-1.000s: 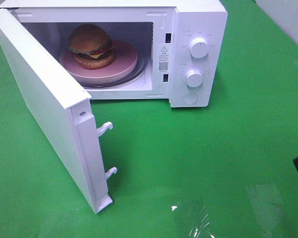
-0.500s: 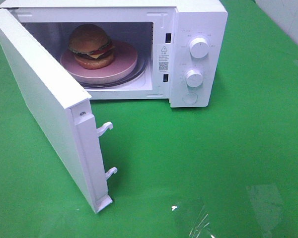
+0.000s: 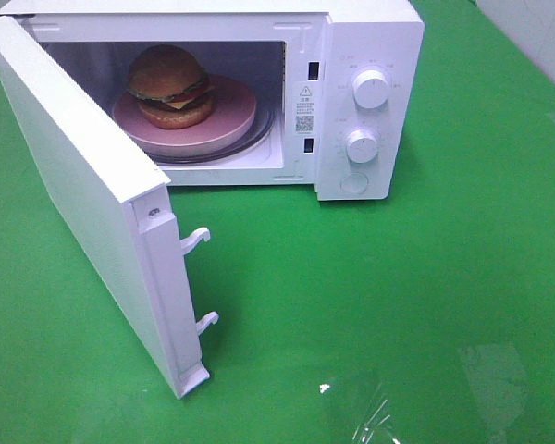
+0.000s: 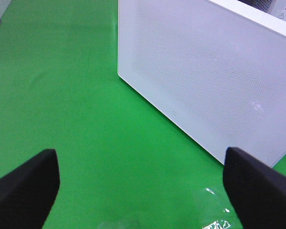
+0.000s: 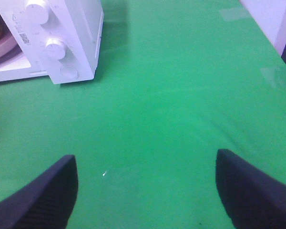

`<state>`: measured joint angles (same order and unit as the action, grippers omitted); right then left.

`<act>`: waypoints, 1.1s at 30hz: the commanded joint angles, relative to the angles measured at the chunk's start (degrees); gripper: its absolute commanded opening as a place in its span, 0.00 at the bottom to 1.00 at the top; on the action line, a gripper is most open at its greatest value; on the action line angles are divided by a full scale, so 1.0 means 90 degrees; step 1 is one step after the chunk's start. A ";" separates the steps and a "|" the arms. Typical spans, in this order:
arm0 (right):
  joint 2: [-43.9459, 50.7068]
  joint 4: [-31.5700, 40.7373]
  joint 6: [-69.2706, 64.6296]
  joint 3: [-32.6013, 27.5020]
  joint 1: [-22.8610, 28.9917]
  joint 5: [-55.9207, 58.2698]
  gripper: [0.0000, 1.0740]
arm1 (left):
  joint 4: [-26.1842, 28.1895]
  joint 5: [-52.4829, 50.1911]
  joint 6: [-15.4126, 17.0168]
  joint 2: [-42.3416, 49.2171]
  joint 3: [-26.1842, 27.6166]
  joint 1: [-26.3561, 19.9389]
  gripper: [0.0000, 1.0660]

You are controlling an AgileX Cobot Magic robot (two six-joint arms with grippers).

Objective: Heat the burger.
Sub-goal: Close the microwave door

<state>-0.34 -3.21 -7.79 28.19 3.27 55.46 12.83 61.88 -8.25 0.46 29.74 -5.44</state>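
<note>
The burger [image 3: 169, 86] sits on a pink plate [image 3: 227, 125] inside the white microwave [image 3: 370, 37], whose door [image 3: 83, 203] stands swung wide open toward the front left. Neither gripper shows in the exterior high view. In the left wrist view my left gripper [image 4: 143, 186] is open over the green cloth, facing the outer face of the microwave door [image 4: 209, 76]. Over bare green cloth my right gripper [image 5: 145, 191] is open too, with the microwave's control panel [image 5: 52, 43] some way ahead of it. Nothing lies between either pair of fingers.
Two white knobs [image 3: 371, 89] and a round button [image 3: 354, 183] sit on the panel at the microwave's right. Two door latches [image 3: 196, 239] stick out from the door's edge. Green cloth [image 3: 398, 296] covers the table; a white wall edge [image 5: 271, 19] stands at the far right.
A dark part of the right arm at the right edge of the exterior high view one second ago has moved out of view. The microwave, door and burger have not moved.
</note>
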 commanded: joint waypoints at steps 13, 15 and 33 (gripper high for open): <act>0.0223 0.0013 0.0070 -0.0006 -0.0051 -0.0038 0.71 | 0.0051 -0.0057 0.0013 0.0070 -0.0019 -0.0019 0.80; 0.0223 0.0013 0.0070 -0.0006 -0.0051 -0.0038 0.71 | 0.0051 -0.0057 0.0013 0.0070 -0.0019 -0.0019 0.80; 0.0223 0.0013 0.0070 -0.0006 -0.0051 -0.0038 0.71 | 0.0051 -0.0057 0.0013 0.0070 -0.0019 -0.0019 0.80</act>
<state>0.23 -3.21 -7.68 28.19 3.15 55.52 12.83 61.88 -8.25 0.46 29.74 -5.44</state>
